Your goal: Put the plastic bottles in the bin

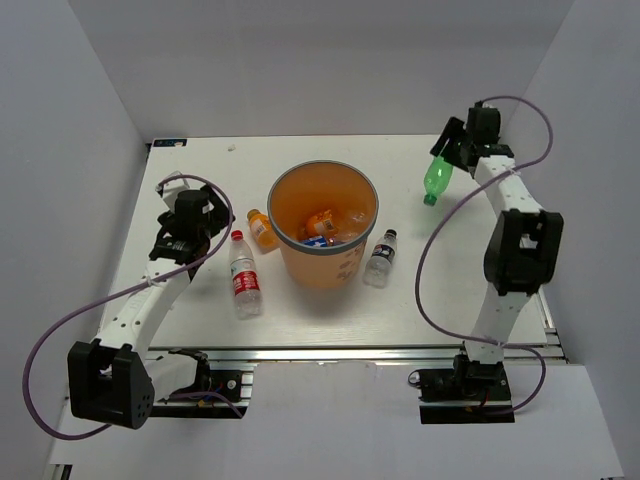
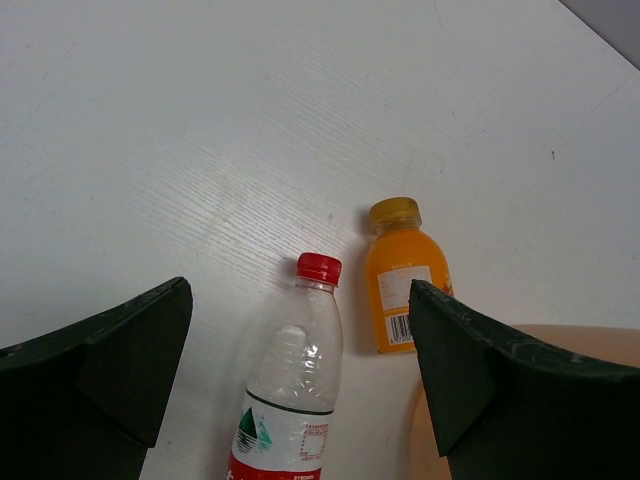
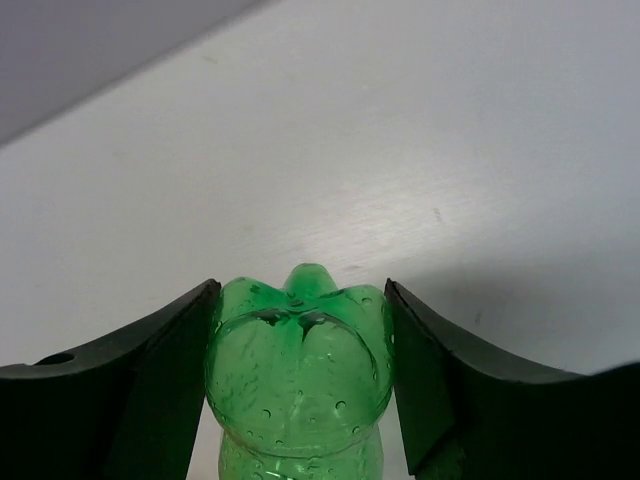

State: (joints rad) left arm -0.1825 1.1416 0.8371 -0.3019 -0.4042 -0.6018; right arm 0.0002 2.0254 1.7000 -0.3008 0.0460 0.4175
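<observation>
One lobed green bottle (image 3: 298,370) in right pincer (image 3: 300,292)

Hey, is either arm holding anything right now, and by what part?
The right gripper is closed on the green bottle at its base end, cap pointing away. The left gripper is open and holds nothing.

Bright, even light fell from above onto the white table (image 1: 300,320). Shadows were soft and short: a faint one hugged the bin (image 1: 322,262), another lay beside the clear bottle (image 2: 290,380). The green bottle (image 3: 298,370) glowed translucent with small glints, slightly soft up close. The dark fingers (image 2: 100,380) lost detail. The overhead view was sharp, its side walls (image 1: 60,150) greyer.
</observation>
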